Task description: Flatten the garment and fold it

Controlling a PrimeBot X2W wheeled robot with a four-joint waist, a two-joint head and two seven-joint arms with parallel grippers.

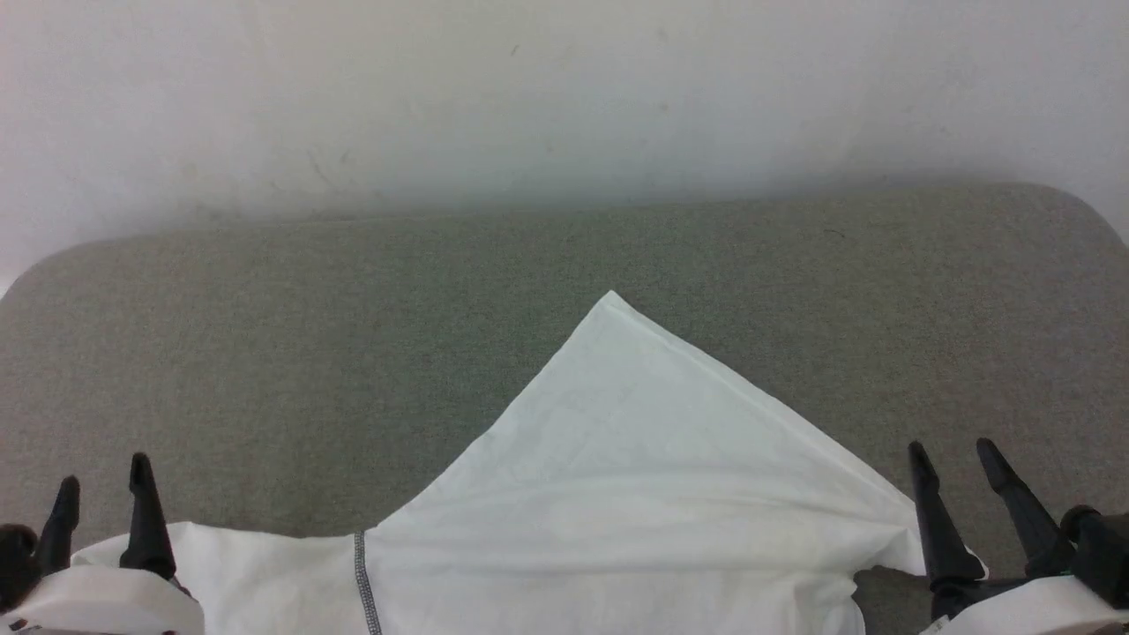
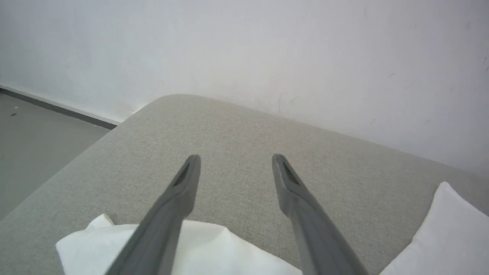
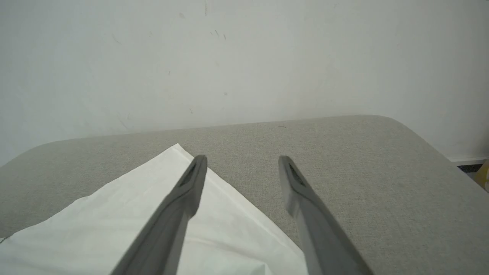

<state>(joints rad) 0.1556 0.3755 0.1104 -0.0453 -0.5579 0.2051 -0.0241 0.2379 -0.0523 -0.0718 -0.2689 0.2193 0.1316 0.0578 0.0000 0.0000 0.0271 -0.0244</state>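
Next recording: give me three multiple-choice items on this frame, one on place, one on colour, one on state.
1. The garment's pointed corner aims: A) toward the wall B) toward the robot C) off the left edge.
2. The padded surface under it is: A) brown B) grey C) blue.
3. The left gripper and right gripper are: A) both shut on cloth B) one shut C) both open, empty.
Key: A, the tip lies nearest the wall; B, grey weave shows; C, the fingers stand apart with nothing between.
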